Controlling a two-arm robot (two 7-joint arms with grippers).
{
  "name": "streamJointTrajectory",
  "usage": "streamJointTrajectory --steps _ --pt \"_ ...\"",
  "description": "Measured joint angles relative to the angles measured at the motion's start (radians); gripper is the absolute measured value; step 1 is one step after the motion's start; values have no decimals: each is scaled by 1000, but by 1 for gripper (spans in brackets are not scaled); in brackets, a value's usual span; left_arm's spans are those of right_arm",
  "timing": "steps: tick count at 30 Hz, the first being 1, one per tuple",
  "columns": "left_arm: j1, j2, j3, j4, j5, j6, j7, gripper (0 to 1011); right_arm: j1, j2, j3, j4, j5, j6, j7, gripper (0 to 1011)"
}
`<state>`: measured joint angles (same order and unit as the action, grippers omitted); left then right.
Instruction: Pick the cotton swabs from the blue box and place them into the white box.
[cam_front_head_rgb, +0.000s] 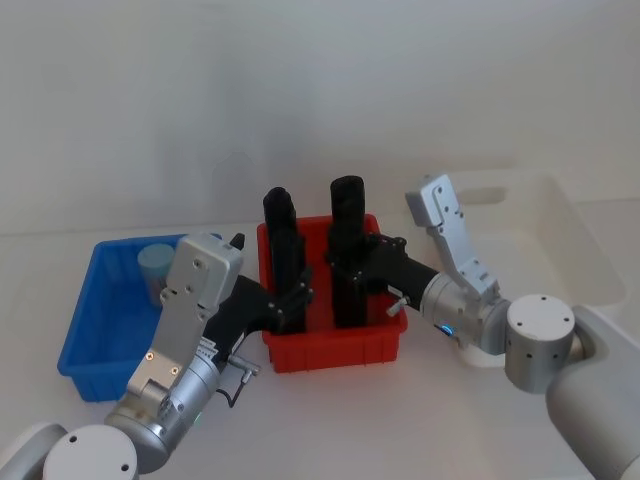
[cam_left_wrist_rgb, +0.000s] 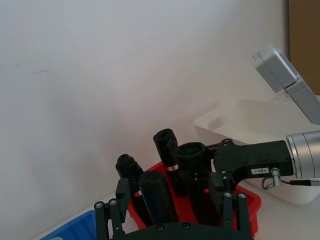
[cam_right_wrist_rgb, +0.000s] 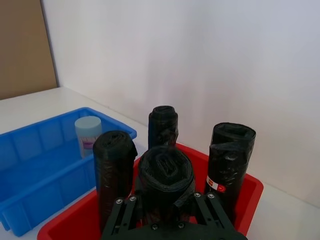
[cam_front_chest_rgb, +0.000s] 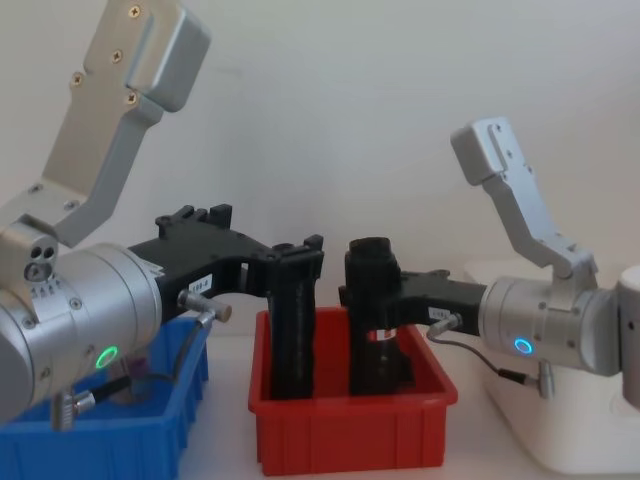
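One cotton swabs tub (cam_front_head_rgb: 155, 263) with a pale blue lid stands in the far corner of the blue box (cam_front_head_rgb: 85, 300) at the left; in the right wrist view the tub (cam_right_wrist_rgb: 88, 131) shows a label. The white box (cam_front_head_rgb: 590, 240) stands at the right. My left gripper (cam_front_head_rgb: 298, 298) hovers open at the red bin's left side, beside a black roll. Closing, my right gripper (cam_front_head_rgb: 345, 268) sits over the red bin's right half, and in its wrist view a black roll (cam_right_wrist_rgb: 165, 172) sits in line with the gap between its fingers (cam_right_wrist_rgb: 122, 215). Neither gripper holds anything.
A red bin (cam_front_head_rgb: 335, 350) with several tall black rolls stands between the blue box and the white box, right under both grippers. A plain wall rises behind the table. Bare table lies in front of the bins.
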<state>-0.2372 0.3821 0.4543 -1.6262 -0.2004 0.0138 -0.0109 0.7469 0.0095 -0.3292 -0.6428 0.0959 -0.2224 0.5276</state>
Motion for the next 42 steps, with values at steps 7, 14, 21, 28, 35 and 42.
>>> streamJointTrajectory --steps 7,14,21,28,35,42 --pt "0 0 0 0 0 0 0 1000 -49 22 10 -123 23 32 -1 412" --pt "0 0 0 0 0 0 0 1000 -128 59 27 -322 55 71 -20 375" --pt "0 0 0 0 0 0 0 1000 -190 90 40 -471 72 100 -57 352" --pt "0 0 0 0 0 0 0 1000 -240 119 52 -585 72 123 -118 352" --pt "0 0 0 0 0 0 0 1000 -279 148 73 -663 63 145 -189 352" --pt "0 0 0 0 0 0 0 1000 -307 182 103 -702 57 168 -260 352"
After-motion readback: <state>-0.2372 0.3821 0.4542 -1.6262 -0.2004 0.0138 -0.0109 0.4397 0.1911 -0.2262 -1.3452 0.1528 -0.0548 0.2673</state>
